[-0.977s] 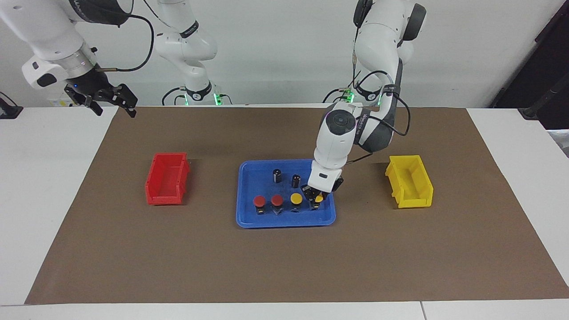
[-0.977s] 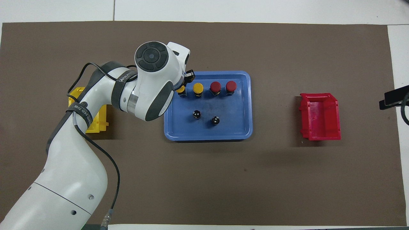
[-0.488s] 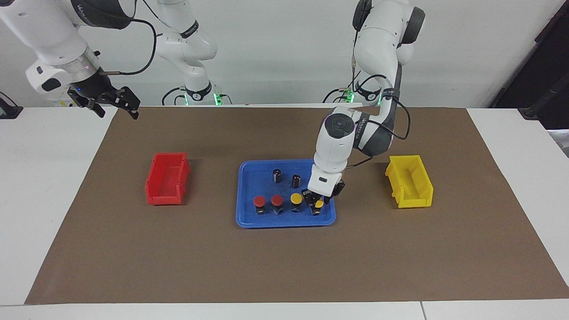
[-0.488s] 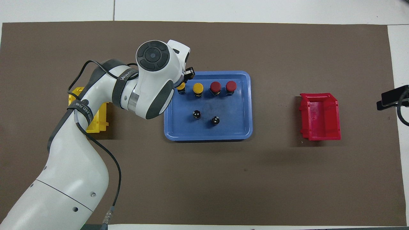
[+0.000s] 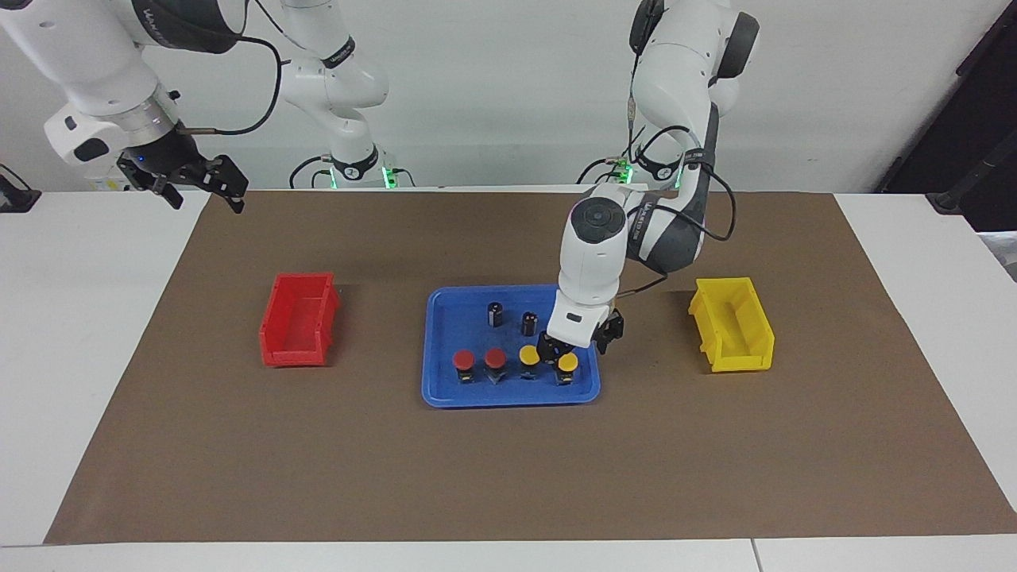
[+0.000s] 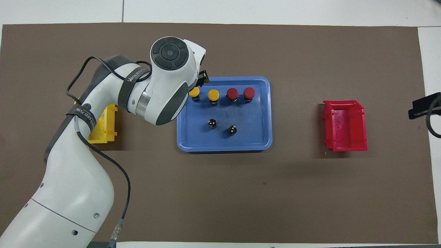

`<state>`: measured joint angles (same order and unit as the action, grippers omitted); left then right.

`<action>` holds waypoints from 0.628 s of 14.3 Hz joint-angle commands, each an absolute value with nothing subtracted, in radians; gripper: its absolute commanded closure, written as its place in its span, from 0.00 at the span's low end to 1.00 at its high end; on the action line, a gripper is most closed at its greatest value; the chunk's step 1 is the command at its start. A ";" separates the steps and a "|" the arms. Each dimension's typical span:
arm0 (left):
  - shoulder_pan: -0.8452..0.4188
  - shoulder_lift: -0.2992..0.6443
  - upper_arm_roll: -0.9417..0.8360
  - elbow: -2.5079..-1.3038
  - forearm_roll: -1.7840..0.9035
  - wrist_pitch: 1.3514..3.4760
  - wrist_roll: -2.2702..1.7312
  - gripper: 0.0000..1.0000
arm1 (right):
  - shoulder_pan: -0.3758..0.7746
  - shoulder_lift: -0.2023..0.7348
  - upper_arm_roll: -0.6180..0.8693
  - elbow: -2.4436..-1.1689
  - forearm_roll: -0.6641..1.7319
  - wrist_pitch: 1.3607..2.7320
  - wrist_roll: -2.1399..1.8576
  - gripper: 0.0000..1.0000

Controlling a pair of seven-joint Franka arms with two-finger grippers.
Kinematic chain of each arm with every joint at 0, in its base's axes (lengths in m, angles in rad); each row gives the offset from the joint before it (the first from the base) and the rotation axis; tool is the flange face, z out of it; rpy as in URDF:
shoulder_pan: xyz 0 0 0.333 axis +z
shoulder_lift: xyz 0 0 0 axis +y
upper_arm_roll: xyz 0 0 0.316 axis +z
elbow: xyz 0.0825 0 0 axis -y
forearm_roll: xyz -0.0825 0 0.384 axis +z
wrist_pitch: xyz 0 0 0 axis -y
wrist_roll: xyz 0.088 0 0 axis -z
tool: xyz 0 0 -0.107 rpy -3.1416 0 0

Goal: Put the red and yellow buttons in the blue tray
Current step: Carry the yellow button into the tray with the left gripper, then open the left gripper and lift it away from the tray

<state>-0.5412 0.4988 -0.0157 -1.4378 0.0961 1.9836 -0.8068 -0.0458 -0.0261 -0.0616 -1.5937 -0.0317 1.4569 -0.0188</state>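
Observation:
The blue tray (image 5: 508,399) (image 6: 253,139) lies mid-table. In it, along the edge farther from the robots, stand two red buttons (image 5: 463,361) (image 5: 495,359) (image 6: 232,93) (image 6: 249,92) and two yellow buttons (image 5: 529,355) (image 5: 567,363) (image 6: 213,94) (image 6: 194,92) in one row. My left gripper (image 5: 579,342) hangs open just above the end yellow button, nearest the left arm's end, and is clear of its cap. In the overhead view the left wrist hides most of that gripper. My right gripper (image 5: 201,189) waits open, high over the middle of the table's side edge at the right arm's end.
Two capless dark cylinders (image 5: 494,312) (image 5: 529,322) (image 6: 212,123) (image 6: 232,130) stand in the tray, nearer to the robots than the row. A red bin (image 5: 298,330) (image 6: 344,125) sits toward the right arm's end, a yellow bin (image 5: 731,324) (image 6: 101,127) toward the left arm's end.
My left gripper has opened, let go of the end yellow button, which now stands in the tray, and lifted a little. The right arm has barely shifted.

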 commanded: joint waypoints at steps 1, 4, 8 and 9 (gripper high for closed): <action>-0.517 0.359 -0.012 -1.473 0.112 1.823 -0.677 0.00 | -0.048 -0.034 -0.061 -1.597 -0.046 1.470 -0.054 0.00; -0.416 0.252 -0.012 -1.474 0.106 1.639 -0.475 0.00 | -0.052 -0.032 -0.063 -1.598 -0.044 1.470 -0.054 0.00; -0.205 0.097 -0.012 -1.531 0.048 1.569 -0.292 0.00 | -0.049 -0.032 -0.063 -1.606 -0.044 1.470 -0.044 0.00; -0.178 0.057 -0.011 -1.563 0.038 1.562 -0.290 0.00 | -0.049 -0.032 -0.063 -1.606 -0.043 1.468 -0.044 0.00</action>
<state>-0.2414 0.1625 -0.0013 -1.4590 0.0720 1.5708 -0.3224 -0.0461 -0.0260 -0.0639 -1.5945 -0.0321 1.4597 -0.0289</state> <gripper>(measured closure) 0.000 0.000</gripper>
